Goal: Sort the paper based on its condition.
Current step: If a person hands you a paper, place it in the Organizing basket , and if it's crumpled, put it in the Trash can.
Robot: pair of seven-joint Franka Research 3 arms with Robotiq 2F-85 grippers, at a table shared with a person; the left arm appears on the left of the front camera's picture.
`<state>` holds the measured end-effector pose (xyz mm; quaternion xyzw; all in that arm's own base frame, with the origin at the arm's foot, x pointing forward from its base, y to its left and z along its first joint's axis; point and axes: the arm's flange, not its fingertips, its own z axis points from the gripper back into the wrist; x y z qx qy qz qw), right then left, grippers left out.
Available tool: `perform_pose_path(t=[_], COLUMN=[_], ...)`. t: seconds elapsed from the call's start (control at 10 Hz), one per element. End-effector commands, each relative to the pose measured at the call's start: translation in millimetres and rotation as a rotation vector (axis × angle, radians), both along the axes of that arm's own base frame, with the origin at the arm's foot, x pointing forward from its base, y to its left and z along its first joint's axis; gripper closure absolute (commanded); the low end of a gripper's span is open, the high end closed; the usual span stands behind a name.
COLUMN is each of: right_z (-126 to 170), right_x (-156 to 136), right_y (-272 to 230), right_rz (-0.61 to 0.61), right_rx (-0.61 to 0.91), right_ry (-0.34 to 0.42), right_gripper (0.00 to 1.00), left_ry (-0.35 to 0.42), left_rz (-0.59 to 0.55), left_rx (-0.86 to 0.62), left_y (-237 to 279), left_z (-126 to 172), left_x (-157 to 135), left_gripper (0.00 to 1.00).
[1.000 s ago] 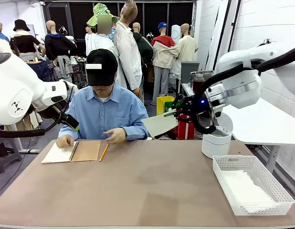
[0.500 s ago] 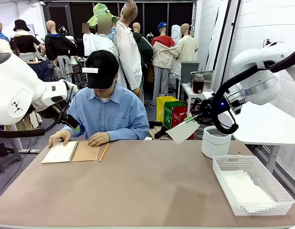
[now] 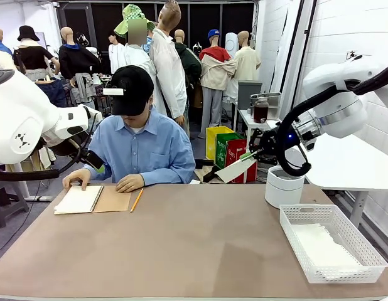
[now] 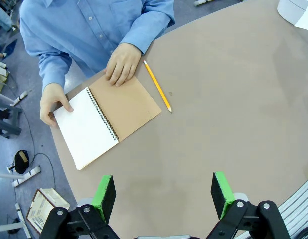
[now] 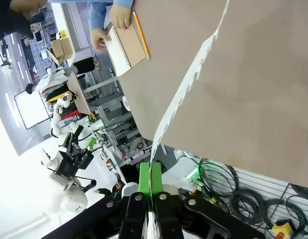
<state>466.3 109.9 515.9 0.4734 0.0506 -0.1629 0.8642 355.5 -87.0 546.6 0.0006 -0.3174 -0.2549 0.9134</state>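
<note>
- Right claw (image 3: 252, 156) is clamped on a thin white paper sheet (image 3: 235, 170), held above the brown table (image 3: 181, 244).
- Left claw (image 4: 164, 191) stands wide, empty.
- White lattice basket (image 3: 332, 241) already has sheets; this one remains unsorted.

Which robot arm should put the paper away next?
Probably the right. Its tool is already shut on the paper, up near the white bin and the basket. The left tool is open, holding nothing, above the table by the notebook.
</note>
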Motion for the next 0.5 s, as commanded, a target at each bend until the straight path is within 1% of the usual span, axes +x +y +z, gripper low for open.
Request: perform_pose_path(t=[0.0, 0.1, 0.3, 0.4], right_z=[-2, -5, -12, -14], right_x=[-4, -9, -19, -23], right_y=[-11, -36, -81, -97], right_rz=[0.053, 0.100, 0.128, 0.155], right_rx=[-0.019, -0.006, 0.013, -0.002], right_ry=[-0.037, -0.059, -0.118, -0.144], right_gripper=[1.00, 1.00, 1.00, 1.00], left_ry=[0.000, 0.000, 0.000, 0.000], left_rz=[0.001, 0.001, 0.001, 0.001], left_rx=[-0.002, -0.002, -0.002, -0.002], left_y=[1, 1, 1, 1], left_z=[1, 1, 1, 1], left_x=[0, 0, 0, 0], left_gripper=[0.00, 0.00, 0.00, 0.00])
